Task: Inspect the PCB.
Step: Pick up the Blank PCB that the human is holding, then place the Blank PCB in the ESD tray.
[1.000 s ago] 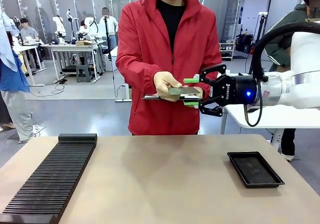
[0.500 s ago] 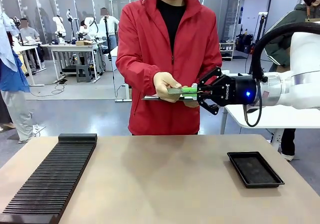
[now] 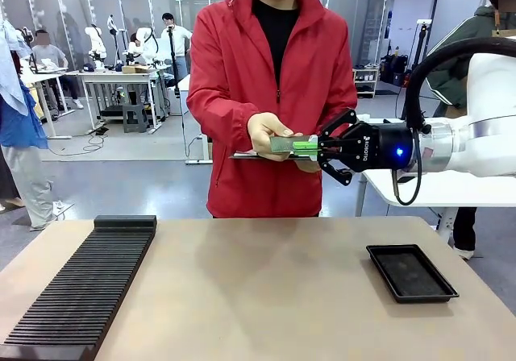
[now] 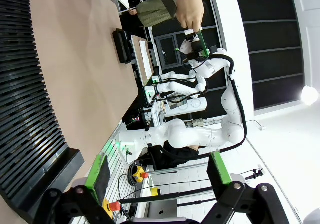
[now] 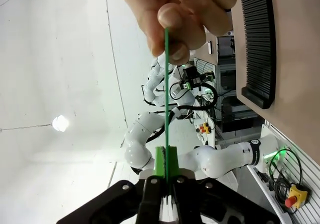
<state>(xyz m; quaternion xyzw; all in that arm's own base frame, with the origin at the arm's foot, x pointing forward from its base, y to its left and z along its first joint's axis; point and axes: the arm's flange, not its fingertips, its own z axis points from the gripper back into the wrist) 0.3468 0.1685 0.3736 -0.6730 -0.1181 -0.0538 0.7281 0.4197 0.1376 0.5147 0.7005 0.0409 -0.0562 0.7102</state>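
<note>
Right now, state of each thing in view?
PCB: held level in the air, gripped at both ends.
right gripper: shut on the PCB's edge.
left gripper: open, holding nothing.
person's hand: pinching the PCB's other end.
black tray: flat on the table.
slotted rack: flat on the table.

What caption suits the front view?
Right gripper shut on thin green rectangular circuit board held by a person's hand.
</note>
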